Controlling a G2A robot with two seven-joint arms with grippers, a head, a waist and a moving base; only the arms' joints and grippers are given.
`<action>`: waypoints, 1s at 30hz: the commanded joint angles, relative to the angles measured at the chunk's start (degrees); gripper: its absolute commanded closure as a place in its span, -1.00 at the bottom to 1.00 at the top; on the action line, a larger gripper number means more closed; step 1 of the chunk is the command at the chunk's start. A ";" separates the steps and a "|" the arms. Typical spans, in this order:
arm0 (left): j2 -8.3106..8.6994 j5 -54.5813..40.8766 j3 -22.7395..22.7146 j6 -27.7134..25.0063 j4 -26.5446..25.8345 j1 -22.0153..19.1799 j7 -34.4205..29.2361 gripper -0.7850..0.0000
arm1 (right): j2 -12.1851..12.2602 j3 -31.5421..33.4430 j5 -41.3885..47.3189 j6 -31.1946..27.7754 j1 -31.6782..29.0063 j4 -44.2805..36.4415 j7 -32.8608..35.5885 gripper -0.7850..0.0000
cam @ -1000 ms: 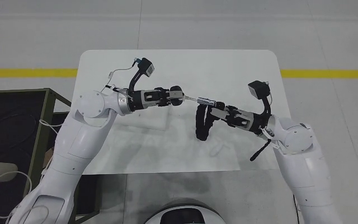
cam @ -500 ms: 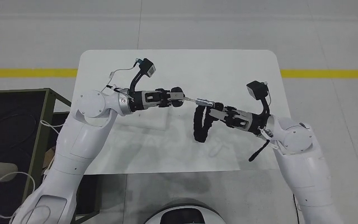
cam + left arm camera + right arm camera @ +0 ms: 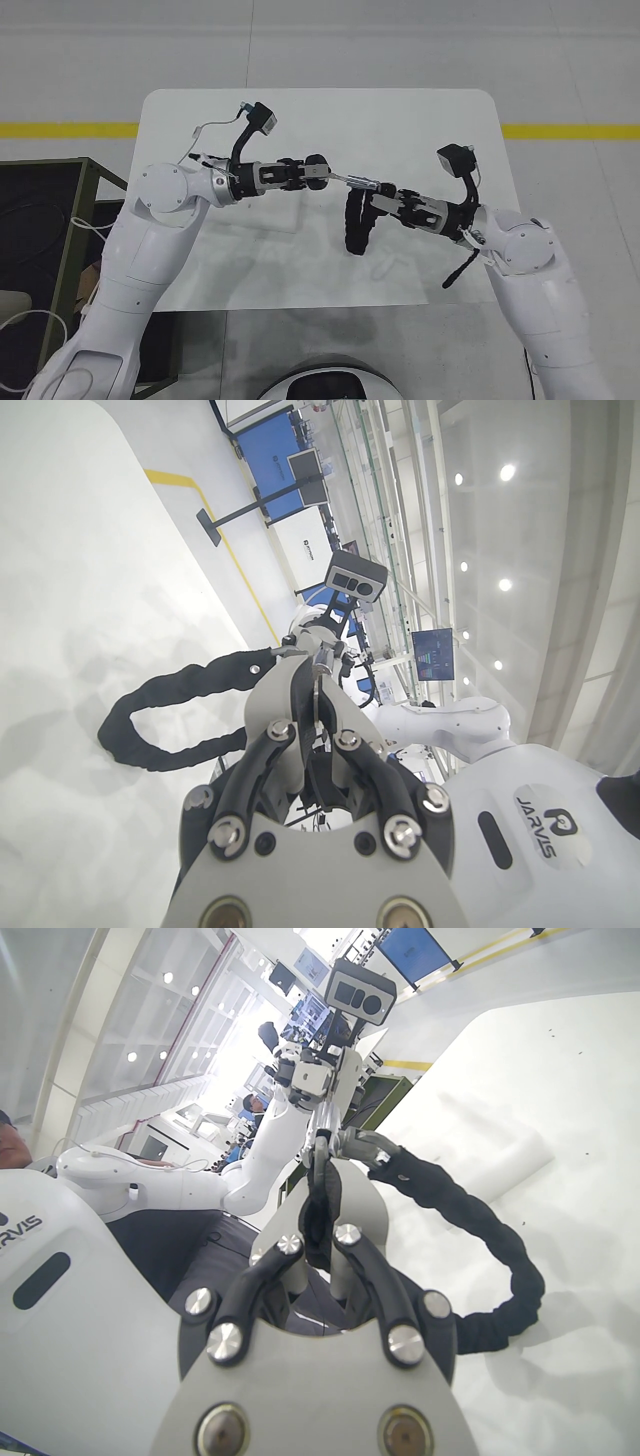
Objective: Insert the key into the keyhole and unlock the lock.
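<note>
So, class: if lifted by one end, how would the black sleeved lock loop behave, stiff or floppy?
Probably floppy: the lock loop droops in a curve from the right gripper. Likely heavy: its lumpy sleeve suggests chain links. Unlikely to roll.

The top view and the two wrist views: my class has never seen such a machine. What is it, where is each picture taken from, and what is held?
It is a robot with two white arms, each ending in a gripper. The top view looks down from a camera above the arms onto a white table. Each wrist view comes from a camera on one arm's wrist, looking along its own gripper. The left gripper is shut on a small metal key. The right gripper is shut on a chain lock in a black fabric sleeve, whose loop hangs toward the table. The key's tip meets the end of the lock above the table; how deep it sits cannot be seen.
</note>
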 commanded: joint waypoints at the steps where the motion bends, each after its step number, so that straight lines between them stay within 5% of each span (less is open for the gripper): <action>1: -0.12 0.16 -0.02 0.02 -0.14 0.11 -0.28 1.00 | 0.01 -0.12 0.08 -0.04 0.03 0.04 -0.11 1.00; 22: -1.44 0.75 -1.00 1.77 -0.62 0.40 -2.67 1.00 | 0.29 -1.43 0.54 2.01 0.70 -0.22 0.91 1.00; 23: -1.52 0.35 -1.00 2.10 -0.59 0.48 -2.73 -1.00 | 0.31 -1.41 0.78 2.12 0.74 -0.11 0.99 1.00; 30: -1.82 -0.87 -2.95 3.69 -0.75 0.50 -1.07 -1.00 | 0.42 -0.82 5.38 1.91 0.94 1.72 1.98 1.00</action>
